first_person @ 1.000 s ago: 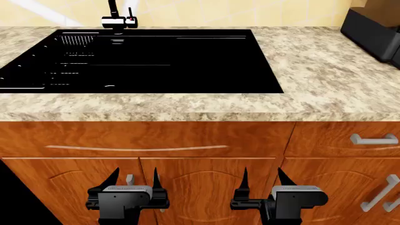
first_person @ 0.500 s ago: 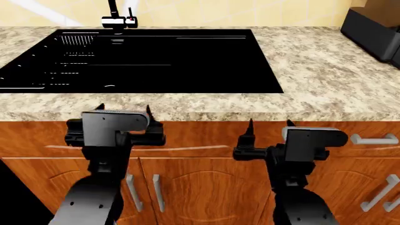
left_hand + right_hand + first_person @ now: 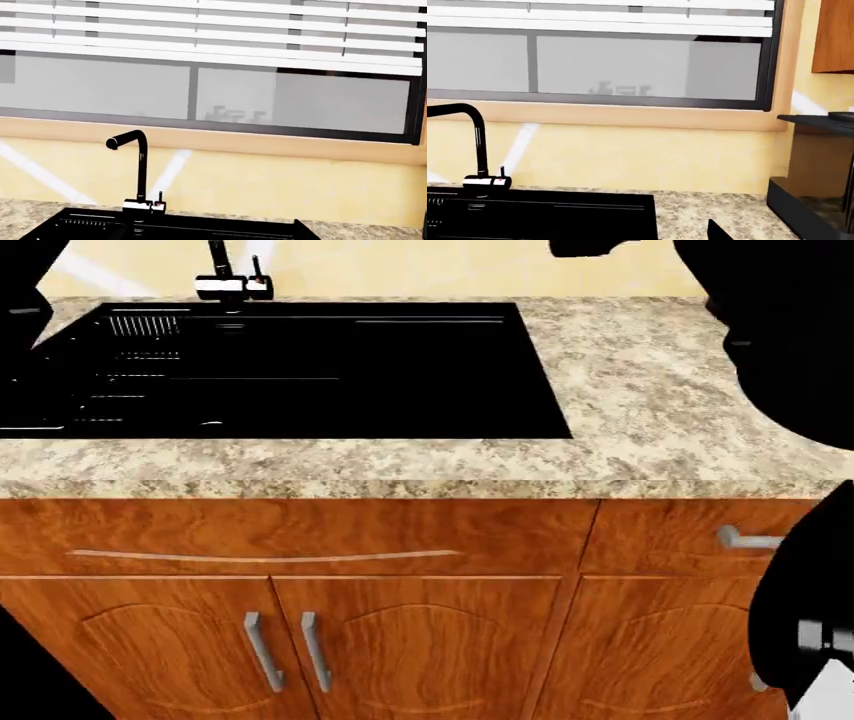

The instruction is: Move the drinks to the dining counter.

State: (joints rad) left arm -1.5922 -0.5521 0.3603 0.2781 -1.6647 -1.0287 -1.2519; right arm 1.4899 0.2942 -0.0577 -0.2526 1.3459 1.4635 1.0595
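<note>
Granite counter (image 3: 641, 370), black sink (image 3: 294, 365) (basin bare), faucet (image 3: 137, 172)

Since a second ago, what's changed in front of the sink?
Both arms rose: the grippers went from low by the cabinet doors, past the counter edge, to out of the head view, where dark arm shapes now fill the right side. The view shifted slightly, so the sink and faucet sit further left. The granite counter holds nothing new; no drinks appear.
</note>
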